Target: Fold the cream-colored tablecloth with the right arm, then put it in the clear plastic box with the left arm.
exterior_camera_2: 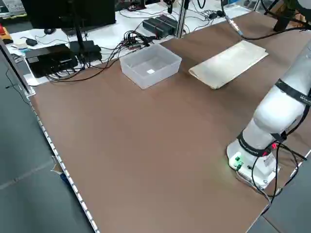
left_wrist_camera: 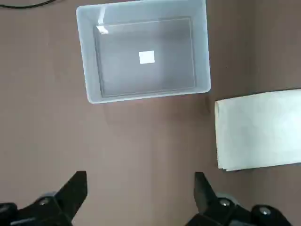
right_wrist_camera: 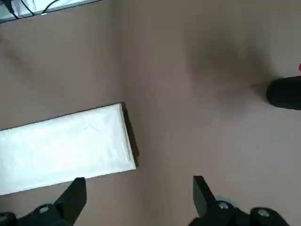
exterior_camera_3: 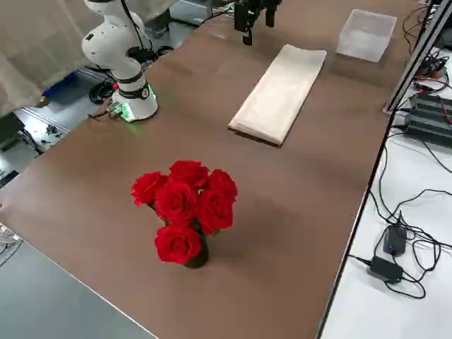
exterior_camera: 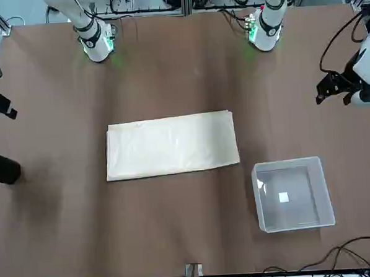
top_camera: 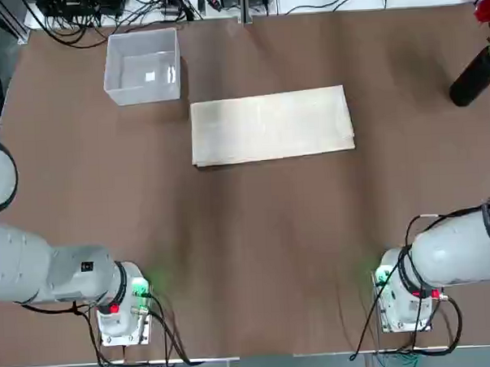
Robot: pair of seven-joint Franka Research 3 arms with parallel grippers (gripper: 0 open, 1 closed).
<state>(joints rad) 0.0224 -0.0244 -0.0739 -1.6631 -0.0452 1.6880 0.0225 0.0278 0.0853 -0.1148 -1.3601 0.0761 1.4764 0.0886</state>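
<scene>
Top view: I see the pale cream, plain fabric tablecloth (top_camera: 272, 125) lying flat as a long folded rectangle mid-way across the brown worktop (top_camera: 248, 248). The small clear plastic box (top_camera: 142, 66) with low walls sits just beside its far-left corner, apart from it. Both arm bases stand at the near edge.

Front view: cloth and box lie apart, nothing inside the box but a small white label.

Right side view: a dark vase of red roses (exterior_camera_3: 185, 208) stands on the worktop, well apart from the cloth.

Left wrist view: left tool (left_wrist_camera: 140, 190) hangs released, jaws wide, above bare worktop short of the box.

Right wrist view: right tool (right_wrist_camera: 139, 195) released too, jaws wide, above the cloth's end, grasping nothing.
</scene>
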